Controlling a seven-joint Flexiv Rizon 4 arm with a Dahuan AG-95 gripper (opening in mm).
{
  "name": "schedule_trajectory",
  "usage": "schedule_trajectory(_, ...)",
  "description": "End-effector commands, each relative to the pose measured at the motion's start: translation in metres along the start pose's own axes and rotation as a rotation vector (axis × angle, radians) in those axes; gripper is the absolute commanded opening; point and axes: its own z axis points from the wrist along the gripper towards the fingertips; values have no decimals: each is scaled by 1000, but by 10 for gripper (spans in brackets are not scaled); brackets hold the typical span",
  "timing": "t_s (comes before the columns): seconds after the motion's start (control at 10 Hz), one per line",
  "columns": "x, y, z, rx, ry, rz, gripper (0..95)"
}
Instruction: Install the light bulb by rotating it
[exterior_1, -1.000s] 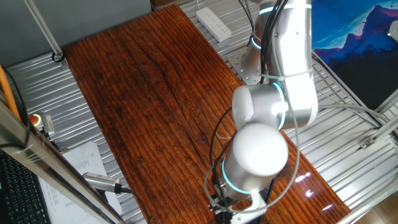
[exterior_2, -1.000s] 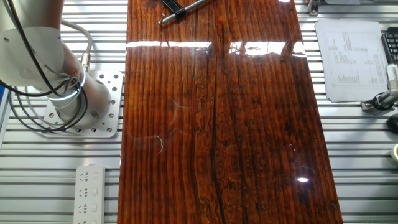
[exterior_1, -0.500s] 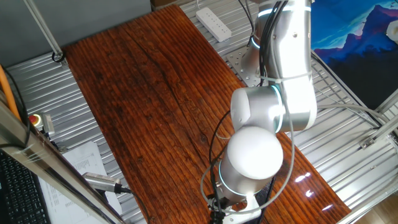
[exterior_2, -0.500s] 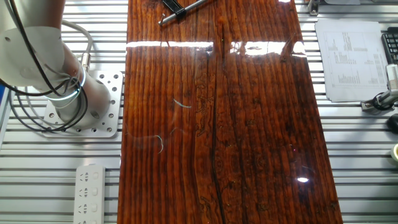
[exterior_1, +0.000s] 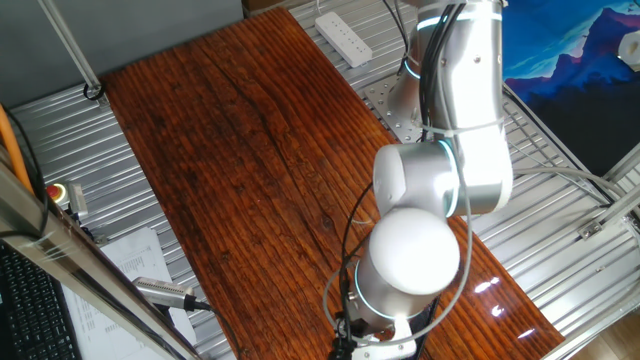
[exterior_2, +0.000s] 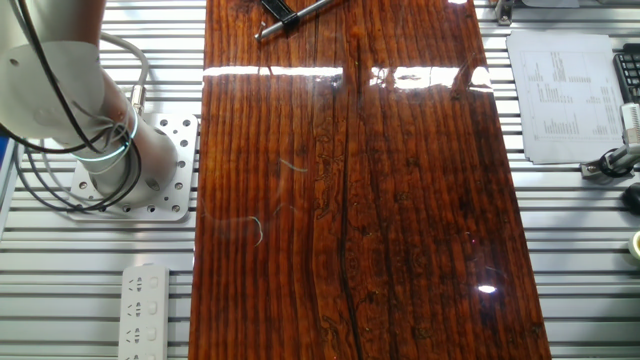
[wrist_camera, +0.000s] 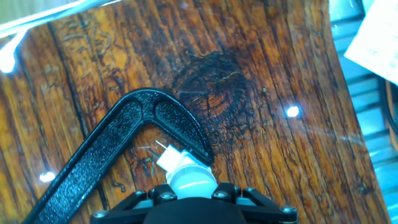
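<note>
Here, low centre of the hand view, the gripper (wrist_camera: 189, 198) seems closed on the light bulb (wrist_camera: 186, 174), though fingertips are hidden; its base end points at the black clamp (wrist_camera: 118, 146) on the wooden table (wrist_camera: 261, 74), probably lined up for screwing in.

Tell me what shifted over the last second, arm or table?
Only the arm moved: its big white joint cap dropped slightly toward the bottom edge of one fixed view, and the elbow joints shifted a little. The wooden table, power strip and printed sheet stayed put.

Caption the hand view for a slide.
End effector holding a white light bulb beside a black angled clamp on the dark wooden table.
</note>
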Motion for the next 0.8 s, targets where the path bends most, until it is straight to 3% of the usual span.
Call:
schedule_trajectory(0.1,-1,-1,-2,7,18,74,0)
schedule_trajectory(0.8,1,0,-1,13,16,311,0)
